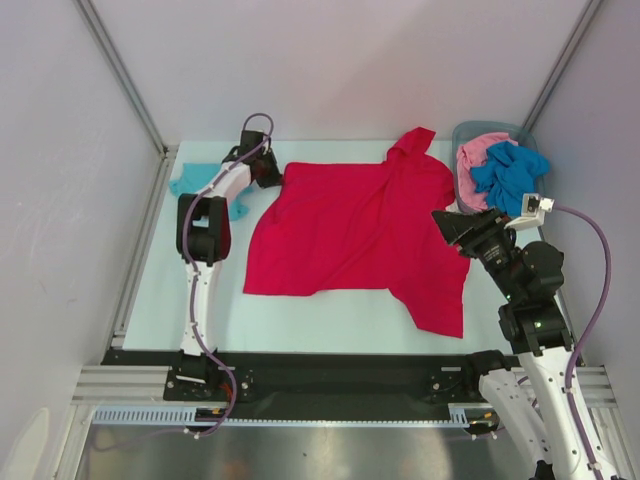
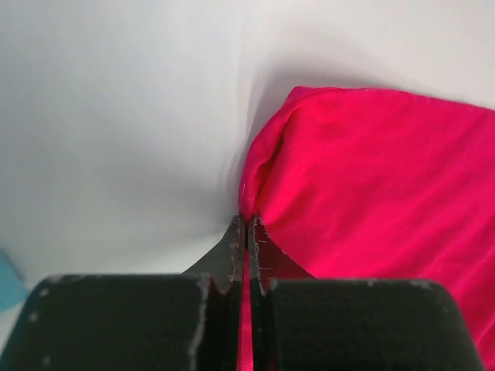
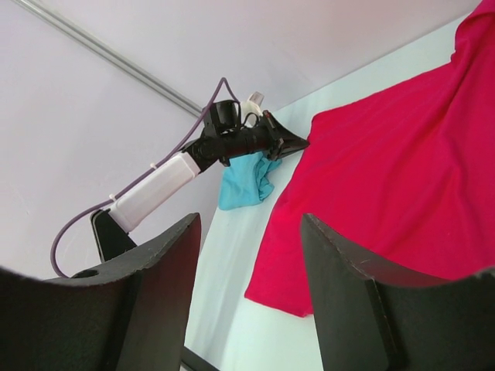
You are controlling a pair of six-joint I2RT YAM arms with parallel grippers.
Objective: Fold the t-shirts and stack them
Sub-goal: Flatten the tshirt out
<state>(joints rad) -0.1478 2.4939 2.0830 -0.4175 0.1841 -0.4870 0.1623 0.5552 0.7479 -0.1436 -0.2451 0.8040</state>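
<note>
Red t-shirt (image 1: 350, 235) lies spread, mostly flat, across the middle of the pale table (image 1: 330, 320). One sleeve points to the far side and the other hangs toward the near right. The cloth is wrinkled and its near-left hem sits at a slant.

Left gripper (image 1: 272, 170) is at the far-left corner of the red t-shirt. In the left wrist view its jaws are pressed together with a thin strip of red cloth pinched between them, and the fabric bunches into a fold just beyond the tips.

Teal t-shirt (image 1: 195, 182) lies crumpled at the far-left edge of the table, just left of the left arm (image 1: 205, 250) and partly hidden by it. It is apart from the red t-shirt.

Right gripper (image 1: 443, 222) is over the right edge of the red t-shirt, near the right sleeve. In the right wrist view its fingers (image 3: 340, 294) stand wide apart with nothing between them. The tips do not touch the cloth.

Grey bin (image 1: 462, 130) stands at the far-right corner of the table, just beyond the right gripper. Inside it is a crumpled pink t-shirt (image 1: 480, 152) on the left. A crumpled blue t-shirt (image 1: 510, 172) lies on the right and spills over the bin's near rim. The two are touching.
</note>
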